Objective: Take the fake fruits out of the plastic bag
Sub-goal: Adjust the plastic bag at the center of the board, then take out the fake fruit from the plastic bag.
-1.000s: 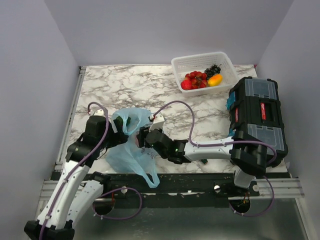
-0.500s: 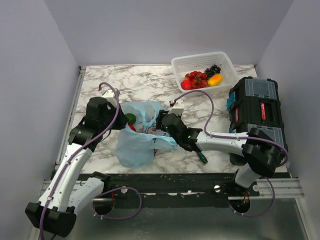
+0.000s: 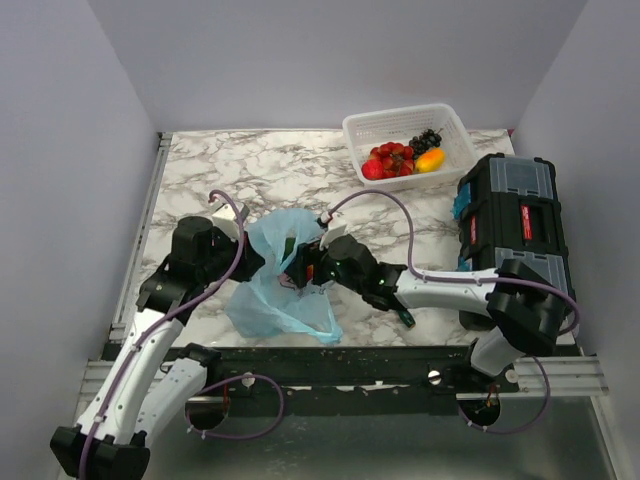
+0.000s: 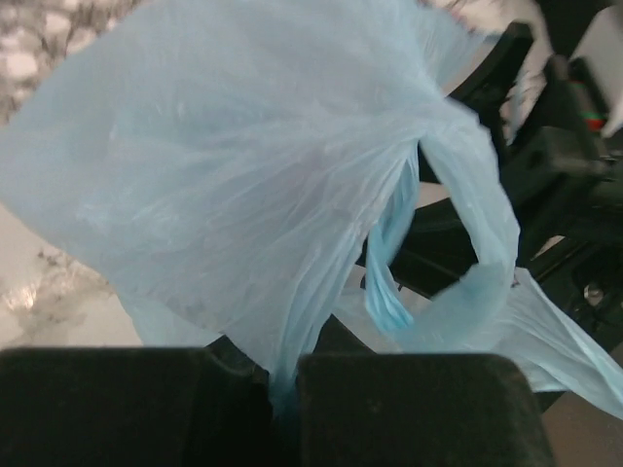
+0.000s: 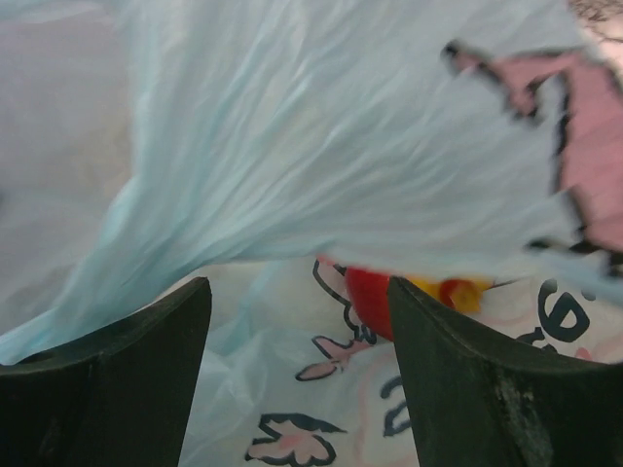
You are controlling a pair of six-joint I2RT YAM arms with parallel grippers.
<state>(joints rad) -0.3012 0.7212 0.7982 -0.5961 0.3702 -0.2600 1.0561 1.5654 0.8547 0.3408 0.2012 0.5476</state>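
Observation:
The light-blue plastic bag lies crumpled near the table's front edge, between my two arms. My left gripper is shut on a fold of the bag, the film pinched between its black fingers. My right gripper is pushed into the bag's mouth from the right. In the right wrist view that gripper stands open, with printed film beneath it. A red fake fruit sits inside the bag just ahead of the right finger, apart from it. Other fake fruits lie in the basket.
A white lattice basket at the back right holds the red fruits, an orange-yellow one and dark grapes. A black toolbox stands along the right edge. The right arm's purple cable arcs over the marble top.
My left gripper has shut on the bag's edge. My right gripper has opened wider and stayed at the bag's mouth. The bag has been pulled up and reshaped.

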